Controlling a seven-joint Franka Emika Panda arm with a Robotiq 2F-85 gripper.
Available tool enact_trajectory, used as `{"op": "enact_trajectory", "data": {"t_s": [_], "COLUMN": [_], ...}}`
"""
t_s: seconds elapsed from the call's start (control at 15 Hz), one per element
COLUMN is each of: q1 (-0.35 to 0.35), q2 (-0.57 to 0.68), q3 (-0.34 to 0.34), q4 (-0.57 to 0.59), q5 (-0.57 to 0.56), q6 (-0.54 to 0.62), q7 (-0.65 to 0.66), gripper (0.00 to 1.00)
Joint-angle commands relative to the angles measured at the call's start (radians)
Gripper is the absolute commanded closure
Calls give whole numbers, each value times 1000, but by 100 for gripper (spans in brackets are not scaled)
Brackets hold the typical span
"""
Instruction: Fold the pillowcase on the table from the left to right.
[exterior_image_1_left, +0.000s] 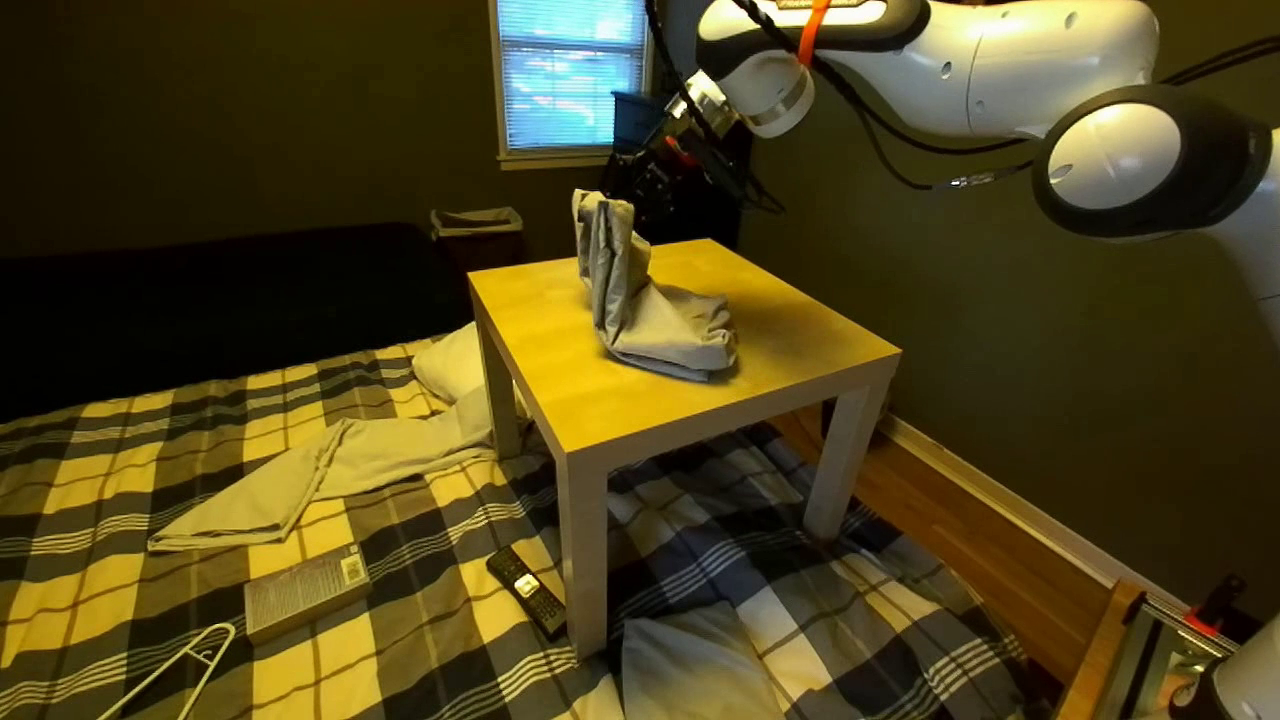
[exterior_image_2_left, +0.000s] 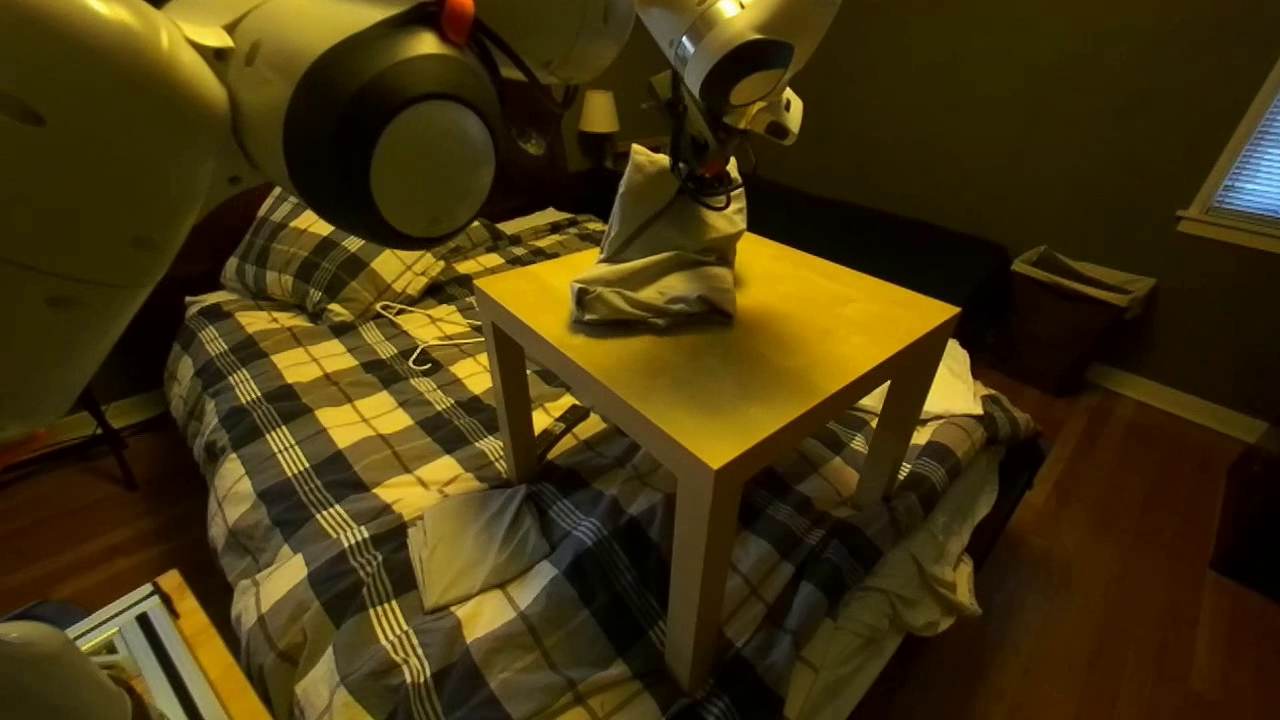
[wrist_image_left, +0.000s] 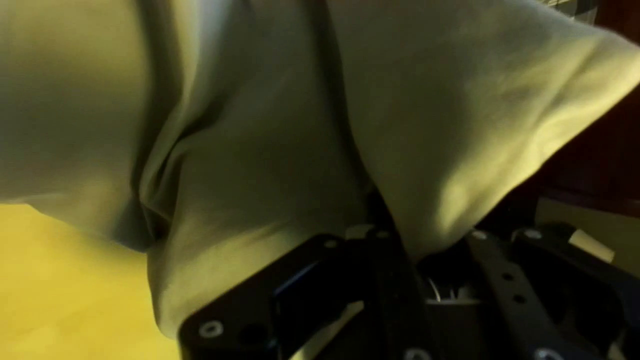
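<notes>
With the black, jointed 2-finger hand (wrist_image_left: 430, 242), gripping a seemingly narrow pinch of the creased, grey-beige cloth pillowcase (exterior_image_1_left: 670, 330). Raised on 1 side by that hold, otherwise heaped on the square, yellow-topped table (exterior_image_1_left: 545, 330), near an edge. Liable to slip out on a hard tug, from so little fabric in the grip. Liable also to drag the lower heap along, for lack of any weight on it, perhaps over toward the blue-and-yellow plaid bedding (exterior_image_1_left: 420, 620) below. Apt, given the loose, uneven hang, to land bunched or skewed instead of folded flat.
</notes>
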Motion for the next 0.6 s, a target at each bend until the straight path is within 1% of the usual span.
{"op": "enact_trajectory", "data": {"t_s": [0.0, 0.07, 0.13, 0.2, 0.53], "q1": [-8, -11, -25, 18, 18], "q2": [-78, -84, -88, -41, -61], "q3": [-22, -18, 0, -56, -56], "q4": [-146, -167, -180, -85, -124], "q5": [10, 18, 40, 41, 51], "q6": [143, 156, 130, 105, 105], "q7": [16, 17, 3, -5, -5], "gripper": [98, 98, 98, 91, 91]}}
